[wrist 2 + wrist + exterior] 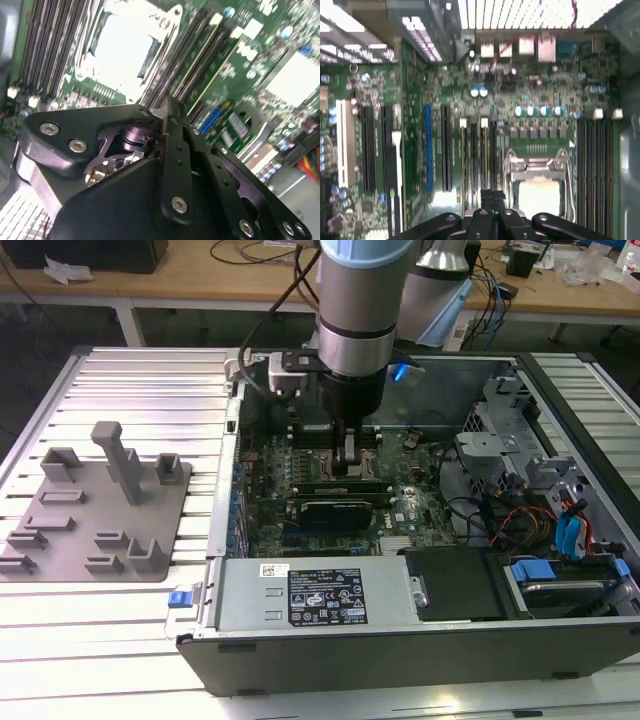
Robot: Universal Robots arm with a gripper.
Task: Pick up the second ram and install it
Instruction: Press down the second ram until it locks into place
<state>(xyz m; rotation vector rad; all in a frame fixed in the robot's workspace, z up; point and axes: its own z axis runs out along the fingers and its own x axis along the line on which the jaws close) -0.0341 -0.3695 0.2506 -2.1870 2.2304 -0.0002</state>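
1. Ribbed metal table (140, 380) fills the exterior view. A grey fixture plate (100, 510) with upright blocks lies toward that view's left, and an open computer case (400, 640) toward its right.
2. Same view: the arm (355, 300) reaches straight down into the case. The gripper (350, 462) is low over the motherboard (420, 505), with its two slim fingers drawn together and no gap visible between them.
3. Same view: the second ram (340, 481) is a long thin stick standing on edge in the memory slots, right under the fingertips. The wider black expansion card (335, 510) sits just beside it, nearer the camera.
4. In the second wrist view the gripper (167, 107) has its fingers pressed flat against each other. The tips sit over the row of memory slots (197, 65) next to the CPU socket (127, 45). Nothing sticks out from between the fingers.
5. In the first wrist view the gripper (492, 194) is again closed, its tips over the slots between the blue slot (427, 150) and the CPU socket (537, 175).
6. Same view: two slim sticks stand in neighbouring slots with white latches at their ends. The second ram (485, 155) appears to be the one nearer the fingertips, though whether they touch it cannot be told.
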